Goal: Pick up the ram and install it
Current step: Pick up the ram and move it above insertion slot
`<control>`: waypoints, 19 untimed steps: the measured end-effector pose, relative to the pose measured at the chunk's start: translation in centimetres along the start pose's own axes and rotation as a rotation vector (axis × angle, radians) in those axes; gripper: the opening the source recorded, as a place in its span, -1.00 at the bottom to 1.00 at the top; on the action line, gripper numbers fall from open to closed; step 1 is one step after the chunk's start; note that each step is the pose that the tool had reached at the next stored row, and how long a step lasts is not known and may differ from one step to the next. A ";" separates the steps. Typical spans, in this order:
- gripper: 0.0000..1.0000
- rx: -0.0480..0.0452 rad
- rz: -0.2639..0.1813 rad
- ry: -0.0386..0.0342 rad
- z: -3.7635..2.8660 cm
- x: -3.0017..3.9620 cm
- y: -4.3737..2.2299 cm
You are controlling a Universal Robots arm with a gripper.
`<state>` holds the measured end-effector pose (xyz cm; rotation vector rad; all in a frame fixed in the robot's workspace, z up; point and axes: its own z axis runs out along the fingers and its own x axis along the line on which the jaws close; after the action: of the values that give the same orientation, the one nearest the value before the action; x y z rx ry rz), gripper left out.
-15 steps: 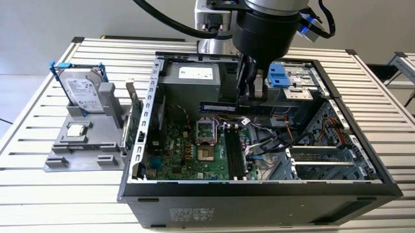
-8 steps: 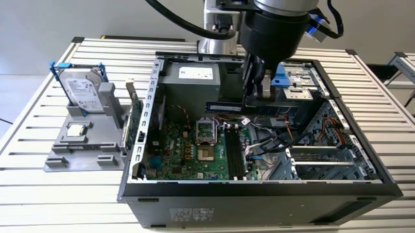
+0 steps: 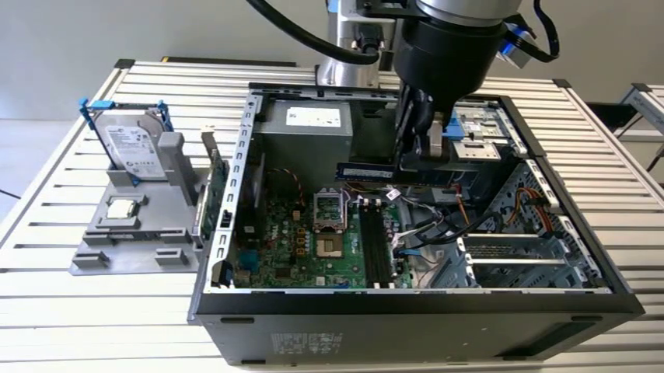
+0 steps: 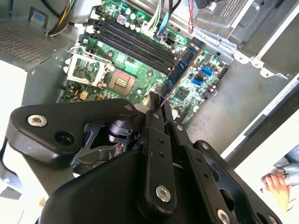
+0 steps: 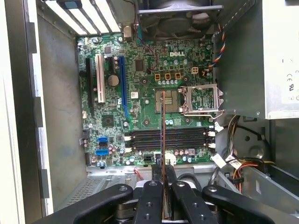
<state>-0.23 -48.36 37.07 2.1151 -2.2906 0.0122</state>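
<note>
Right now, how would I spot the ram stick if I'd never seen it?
Find the big open computer case on the slatted table. Above its green motherboard, the black gripper pinches the ram, a slim dark blue stick held on edge. Unlike the black slots below, it hangs in the air.

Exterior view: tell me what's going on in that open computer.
The gripper has its jaws shut on the ram, holding it in the air inside the open computer case, above the motherboard. The ram is not yet seated: the black memory slots are empty.
</note>
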 end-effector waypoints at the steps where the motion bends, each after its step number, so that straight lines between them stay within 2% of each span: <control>1: -1.00 0.0000 0.000 -0.0001 0.00 0.00 0.00; 11: -1.00 -0.0002 0.002 -0.0014 0.00 0.00 0.00; 19: -1.00 -0.0013 0.052 -0.0020 0.00 0.00 0.00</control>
<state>-0.23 -48.36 37.07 2.0551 -2.3457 0.0096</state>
